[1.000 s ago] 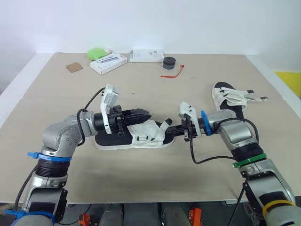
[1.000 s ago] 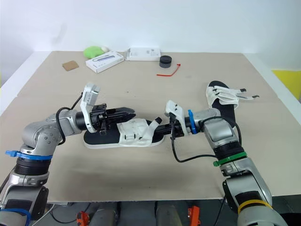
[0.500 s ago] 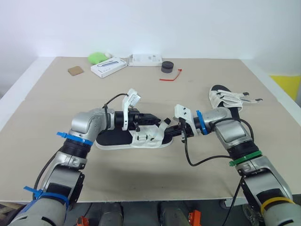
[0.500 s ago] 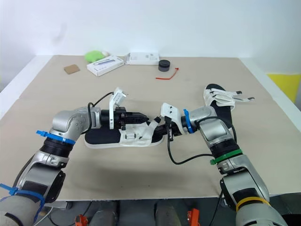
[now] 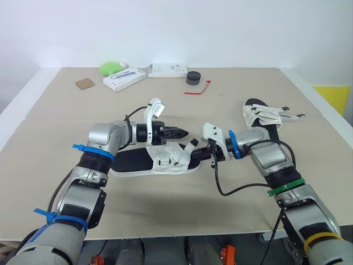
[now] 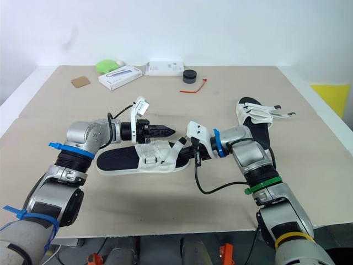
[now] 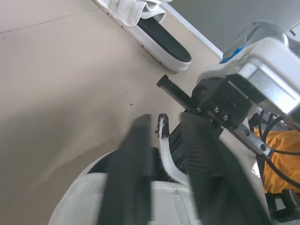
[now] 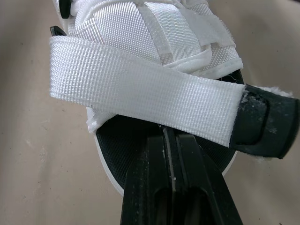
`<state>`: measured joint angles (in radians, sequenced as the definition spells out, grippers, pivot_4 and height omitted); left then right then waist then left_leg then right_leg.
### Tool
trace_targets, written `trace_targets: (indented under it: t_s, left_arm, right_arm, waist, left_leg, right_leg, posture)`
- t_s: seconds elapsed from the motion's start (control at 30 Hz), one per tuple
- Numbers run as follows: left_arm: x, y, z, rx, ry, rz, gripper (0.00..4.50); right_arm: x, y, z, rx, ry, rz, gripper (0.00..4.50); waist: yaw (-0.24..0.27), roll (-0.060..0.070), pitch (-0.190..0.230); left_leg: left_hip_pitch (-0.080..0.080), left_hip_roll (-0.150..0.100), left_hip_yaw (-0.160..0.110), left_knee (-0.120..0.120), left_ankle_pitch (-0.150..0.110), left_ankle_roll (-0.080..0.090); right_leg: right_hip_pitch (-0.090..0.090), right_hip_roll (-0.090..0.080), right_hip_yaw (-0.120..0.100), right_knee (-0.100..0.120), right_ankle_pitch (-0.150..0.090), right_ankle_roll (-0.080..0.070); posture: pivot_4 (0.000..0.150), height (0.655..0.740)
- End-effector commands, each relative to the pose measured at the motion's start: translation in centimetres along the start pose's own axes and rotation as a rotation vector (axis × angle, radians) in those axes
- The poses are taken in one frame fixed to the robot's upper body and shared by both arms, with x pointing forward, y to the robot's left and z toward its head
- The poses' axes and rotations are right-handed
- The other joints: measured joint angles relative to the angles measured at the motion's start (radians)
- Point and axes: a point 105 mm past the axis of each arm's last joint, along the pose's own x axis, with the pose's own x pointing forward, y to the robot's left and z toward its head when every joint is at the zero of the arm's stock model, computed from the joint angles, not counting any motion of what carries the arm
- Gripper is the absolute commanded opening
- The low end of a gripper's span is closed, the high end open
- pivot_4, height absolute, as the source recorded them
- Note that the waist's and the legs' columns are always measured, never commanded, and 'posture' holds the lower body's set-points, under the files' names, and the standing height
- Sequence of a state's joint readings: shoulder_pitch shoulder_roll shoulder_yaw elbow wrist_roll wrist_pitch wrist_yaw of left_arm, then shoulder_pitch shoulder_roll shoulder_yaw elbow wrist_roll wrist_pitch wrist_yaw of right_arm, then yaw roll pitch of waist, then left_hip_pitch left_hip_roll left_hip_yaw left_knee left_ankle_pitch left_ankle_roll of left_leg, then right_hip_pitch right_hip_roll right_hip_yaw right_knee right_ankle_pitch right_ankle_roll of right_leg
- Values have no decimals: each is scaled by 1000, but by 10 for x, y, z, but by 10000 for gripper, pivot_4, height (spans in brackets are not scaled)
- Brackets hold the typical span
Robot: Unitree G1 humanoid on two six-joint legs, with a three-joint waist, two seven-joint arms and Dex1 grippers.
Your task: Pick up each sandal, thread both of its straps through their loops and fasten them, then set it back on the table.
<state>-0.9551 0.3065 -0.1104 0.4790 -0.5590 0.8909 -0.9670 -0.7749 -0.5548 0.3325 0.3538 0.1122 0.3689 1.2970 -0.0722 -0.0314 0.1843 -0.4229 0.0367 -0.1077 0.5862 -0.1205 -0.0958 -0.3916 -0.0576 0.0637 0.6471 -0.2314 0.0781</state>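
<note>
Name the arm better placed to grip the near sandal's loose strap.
Left. The left gripper is open above the sandal, with the strap rising just ahead of its fingertips. The right gripper is shut, low against the sandal's end.

A beige-topped table [image 5: 231, 99] with pale edges carries a black-soled sandal with white woven straps [image 5: 132, 161] at its centre and a second matching sandal [image 5: 265, 118] to the right. Along the far side lie a brown cardboard square [image 5: 85, 84], a green lump [image 5: 110, 68], a flat white box [image 5: 124, 77], a white rectangular block [image 5: 170, 69], a black round puck [image 5: 193, 78] and a red plastic tie [image 5: 197, 89].
</note>
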Motion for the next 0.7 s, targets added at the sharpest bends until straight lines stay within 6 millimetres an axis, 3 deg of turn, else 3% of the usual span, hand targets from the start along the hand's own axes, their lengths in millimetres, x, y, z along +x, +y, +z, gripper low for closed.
trace_targets:
  t_s: [0.03, 0.63, 0.7]
  left_arm:
    - [7, -6, 11, 80, 4, -10, 30005]
    - [34, -11, -6, -27, 176, -119, 30005]
    - [35, -10, -8, -33, 178, -115, 24866]
  right_arm:
    - [12, 10, -32, 83, 96, 22, 0]
    - [14, 11, -32, 109, 71, -11, 0]
    - [14, 11, -32, 111, 70, -13, 0]
  waist:
    - [0, 0, 0]
    - [-9, 0, 0]
    - [-9, 0, 0]
  left_leg:
    - [0, 0, 0, 0, 0, 0]
    - [0, 0, 0, -1, 0, 0]
    - [0, 0, 0, -2, 0, 0]
  right_leg:
    - [0, 0, 0, 0, 0, 0]
    - [-2, 0, 0, 0, -1, -1]
    - [-2, 0, 0, 0, -1, -1]
  posture:
    - [1500, 7400]
    - [1500, 7400]
    - [1500, 7400]
